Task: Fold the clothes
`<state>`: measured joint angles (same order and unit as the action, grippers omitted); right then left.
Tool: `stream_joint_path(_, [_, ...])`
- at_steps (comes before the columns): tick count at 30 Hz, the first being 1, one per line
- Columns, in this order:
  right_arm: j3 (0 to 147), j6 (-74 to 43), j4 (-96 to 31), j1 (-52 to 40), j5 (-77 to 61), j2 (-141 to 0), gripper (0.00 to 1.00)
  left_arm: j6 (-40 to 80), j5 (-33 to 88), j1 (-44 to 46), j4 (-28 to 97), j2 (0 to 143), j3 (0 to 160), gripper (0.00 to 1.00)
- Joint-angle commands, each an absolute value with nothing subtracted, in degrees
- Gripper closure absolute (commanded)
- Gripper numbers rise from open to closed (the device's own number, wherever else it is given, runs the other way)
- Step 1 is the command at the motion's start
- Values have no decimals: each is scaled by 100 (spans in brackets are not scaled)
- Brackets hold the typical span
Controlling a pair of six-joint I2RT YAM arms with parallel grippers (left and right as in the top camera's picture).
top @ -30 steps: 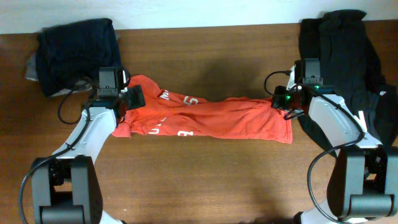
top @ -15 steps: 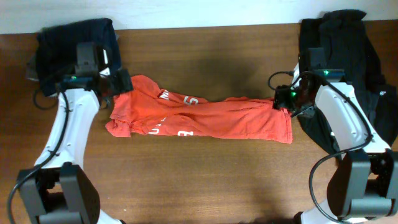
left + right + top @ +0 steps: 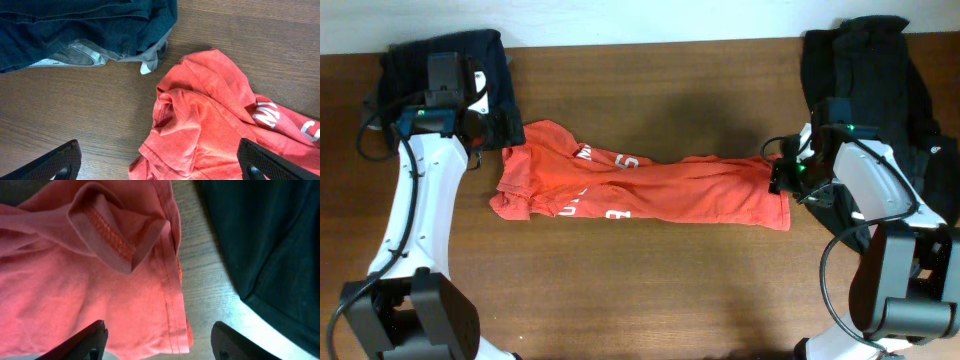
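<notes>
Bench: We recorded a brown wood-grain bench (image 3: 650, 290) that carried all three textile items.

Task item: A red-orange short-sleeved fabric T-shirt with white lettering (image 3: 640, 190) lay across the middle of the bench as a long, rumpled band. Its sleeve end pointed toward the left arm and its hem end toward the right arm.

Left end effector: The left end effector (image 3: 506, 128) stood spread wide with nothing between its fingers. We located it at the sleeve end of the T-shirt, between the shirt and the dark pile. In the left wrist view both fingertips sat at the lower corners, with the bunched sleeve and bare wood between them.

Right end effector: The right end effector (image 3: 782, 178) stood with its fingers apart over the hem corner of the T-shirt. In the right wrist view the stitched hem lay flat on the wood between the fingertips, and we saw no cloth pinched.

Rear left corner: A dark navy folded fabric pile (image 3: 440, 85) rested near the sleeve end and apart from it. We noted a grey layer showing under its edge in the left wrist view.

Rear right corner: A crumpled black fabric garment (image 3: 865, 90) lay just beside the hem end, with a strip of bare wood between them.
</notes>
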<state>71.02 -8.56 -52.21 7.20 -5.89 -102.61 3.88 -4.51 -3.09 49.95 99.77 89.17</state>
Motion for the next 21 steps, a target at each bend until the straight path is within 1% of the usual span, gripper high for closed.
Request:
stream_joint_path(1, [6906,-729,-5059,725,-626,-10267,29,270,-388,-316,5002,9931,9019,1])
stream_joint_path(6, [6486,-729,-4521,725,-694,-10276,29,270,-388,-316,5015,9931,9017,1])
stream_joint_path(9, [6281,-729,-4185,725,-711,-10276,33,270,-390,-316,5011,9933,9015,1])
stream_joint_path(14, [6036,-746,-3673,725,-784,-10318,33,270,-392,-316,4978,9953,9011,1])
stream_joint_path(15, [5999,-755,-3555,725,-871,-10355,34,270,-392,-316,4980,9961,9008,1])
stream_joint_path(18, [5988,-797,-3424,725,-1007,-10484,42,270,-392,-316,4980,9966,9004,1])
stream_joint_path(21, [5988,-910,-3358,716,-1039,-10639,44,270,-392,-316,4980,9968,9004,1])
